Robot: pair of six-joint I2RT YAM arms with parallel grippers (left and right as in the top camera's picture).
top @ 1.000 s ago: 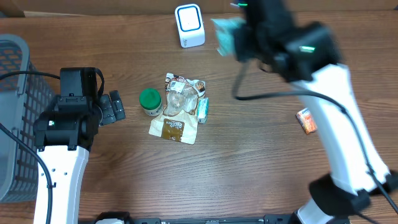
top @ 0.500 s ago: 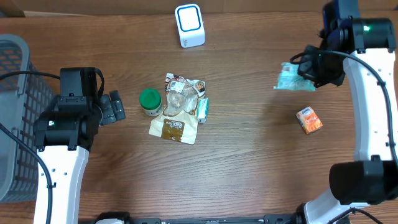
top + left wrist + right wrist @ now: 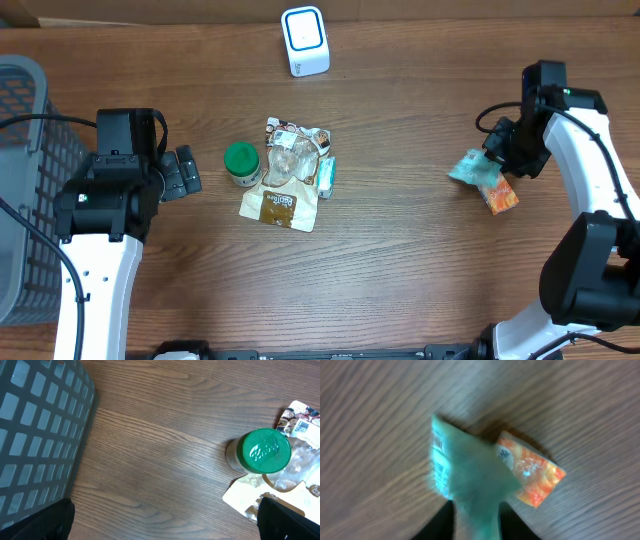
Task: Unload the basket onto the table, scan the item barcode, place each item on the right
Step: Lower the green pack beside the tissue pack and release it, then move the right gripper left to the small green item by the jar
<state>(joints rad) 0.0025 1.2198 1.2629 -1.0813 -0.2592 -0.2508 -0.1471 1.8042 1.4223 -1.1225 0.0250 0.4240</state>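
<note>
The item, a teal packet (image 3: 470,168) (image 3: 465,475) with a printed white label on one edge, rests low over the table at the right, its corner overlapping an orange packet (image 3: 498,193) (image 3: 530,475). My right gripper (image 3: 497,155) (image 3: 476,522) stands over it with its fingers a little apart, and the packet's narrow end lies between them; this view is blurred. The white scanner (image 3: 305,40) with a blue ring stands at the back centre, far from the packet. My left gripper (image 3: 185,172) (image 3: 165,519) is wide open and holds nothing, left of a green-lidded jar (image 3: 241,162) (image 3: 265,451).
A clear-and-white snack pouch (image 3: 283,190) and a small teal bar (image 3: 327,176) lie next to the jar at mid-table. A grey mesh basket (image 3: 20,190) (image 3: 35,435) fills the far left edge.
The right arm swung the teal packet from beside the scanner to the right and down onto the table beside the orange packet, and its fingers have parted. The left arm stayed still.
</note>
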